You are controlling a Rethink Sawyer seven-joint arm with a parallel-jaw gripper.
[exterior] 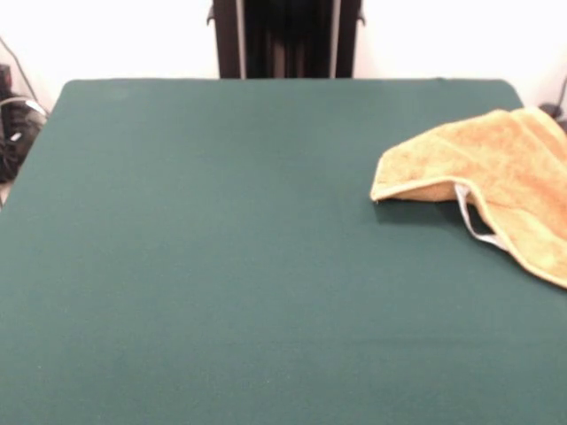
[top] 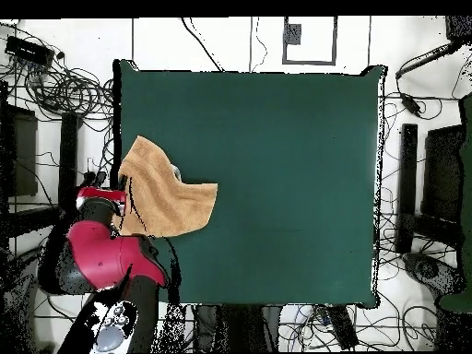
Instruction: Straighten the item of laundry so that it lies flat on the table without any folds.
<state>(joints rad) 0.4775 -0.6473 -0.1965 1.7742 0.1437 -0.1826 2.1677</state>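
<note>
One golden-orange hand towel (exterior: 496, 181) (top: 164, 195) lies rumpled, folded over itself, at right edge of green table (exterior: 221, 248) (top: 277, 166) in front view, far half. Red arm (top: 106, 253) overhead beside towel; jaw state cannot tell.

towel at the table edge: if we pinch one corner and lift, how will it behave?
Probably floppy: the towel already lies folded over itself, one hem lifted. Likely to drape and hang from the pinch rather than hold shape. Its terry pile on the felt-like table suggests it would drag and bunch if pushed.
</note>
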